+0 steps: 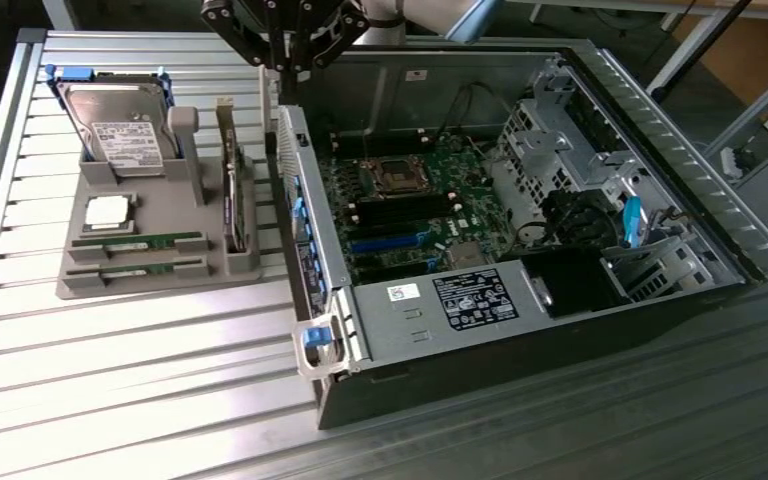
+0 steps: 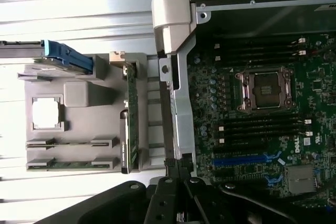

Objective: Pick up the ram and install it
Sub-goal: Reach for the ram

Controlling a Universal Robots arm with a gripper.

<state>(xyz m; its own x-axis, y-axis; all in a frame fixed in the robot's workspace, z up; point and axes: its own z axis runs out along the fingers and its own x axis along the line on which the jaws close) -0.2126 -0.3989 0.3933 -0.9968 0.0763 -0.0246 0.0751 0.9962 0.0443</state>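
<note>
A: Two ram sticks sit in the tray (image 1: 157, 288), right? Can you place them for me?

B: You'll find one stick (image 1: 137, 243) and the other stick (image 1: 137, 268) standing on their long edges, side by side. Each is in its own slot at one end of the tray, just beside the CPU (image 1: 107, 212). Both are green with small dark chips.

A: And the gripper?

B: The gripper (image 1: 288, 68) hangs at the top of the exterior view, over the case (image 1: 307, 200) wall that runs alongside the tray. Its fingers are drawn together with nothing between them. It is well apart from both sticks (the upright card (image 1: 233, 190) is nearer to it than they are).

A: Is there any writing you can read?

B: You can make out "DELL" in white on the board (image 2: 315, 85), near the blue slot (image 2: 244, 159). The PSU (image 1: 411, 322) carries a black sticker (image 1: 471, 298) with white print, which is too small to read. There's a white one just beside it, also unreadable. The drive (image 1: 117, 125) at the tray's far end has a white label, and I can't read that either.

A: What about the memory slots (image 2: 262, 51) on the board?

B: You'll see long black ones running on both sides of the socket (image 2: 264, 90).
</note>
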